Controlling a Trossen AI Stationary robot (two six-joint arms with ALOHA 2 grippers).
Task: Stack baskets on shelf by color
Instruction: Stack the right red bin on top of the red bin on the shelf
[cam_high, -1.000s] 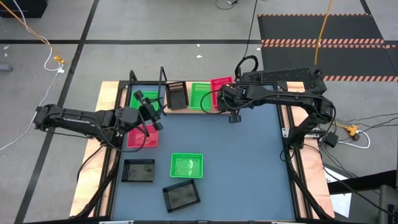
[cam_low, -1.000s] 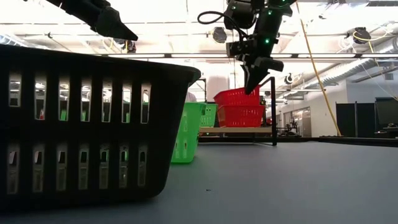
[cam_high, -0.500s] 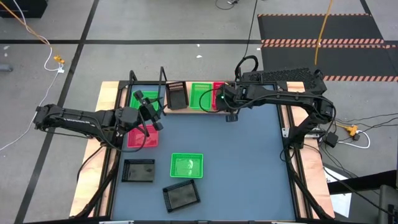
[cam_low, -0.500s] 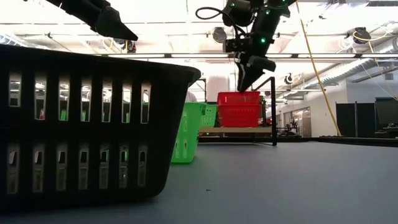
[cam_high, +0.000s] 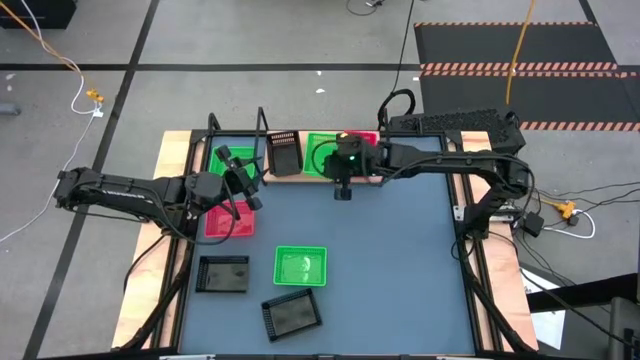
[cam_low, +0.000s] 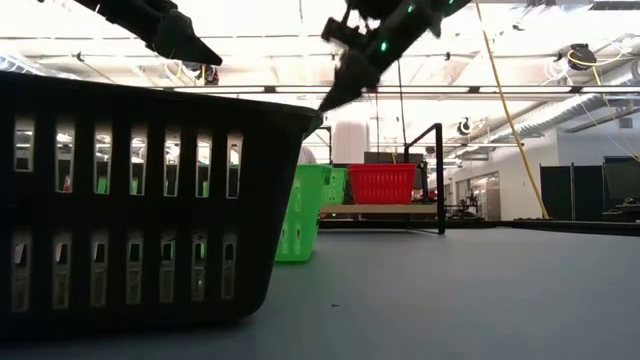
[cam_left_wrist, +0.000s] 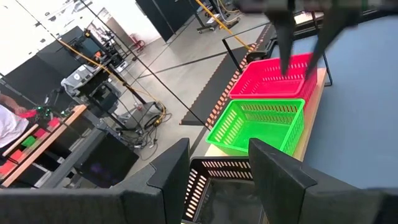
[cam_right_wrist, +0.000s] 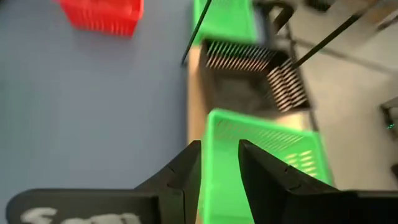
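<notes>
Nearest the table's front edge, we are seeing a black basket (cam_high: 291, 316) lying askew, with a second black basket (cam_high: 222, 274) to its left and a green basket (cam_high: 300, 266) just behind it. In the low view the front black basket (cam_low: 140, 200) is filling the left half of the picture and blocking most of the table behind it.

Farther back on the left, a pink-red basket (cam_high: 230, 221) is sitting on the blue-grey tabletop (cam_high: 400, 250), partly covered by the left gripper (cam_high: 240, 190), which is hanging above it with its fingers (cam_left_wrist: 273, 177) spread and holding nothing.

At the far edge, the shelf (cam_high: 300, 172) is carrying a black basket (cam_high: 284, 152), a green basket (cam_high: 320, 153) and a pink-red basket (cam_high: 362, 140) side by side; another green basket (cam_high: 234, 155) is lying left of the black wire upright (cam_high: 262, 130). The right gripper (cam_high: 342, 188) is hovering over the shelf's front edge beside the green basket, fingers (cam_right_wrist: 261, 177) parted with nothing between them. Its arm is crossing over and hiding part of the pink-red basket.
</notes>
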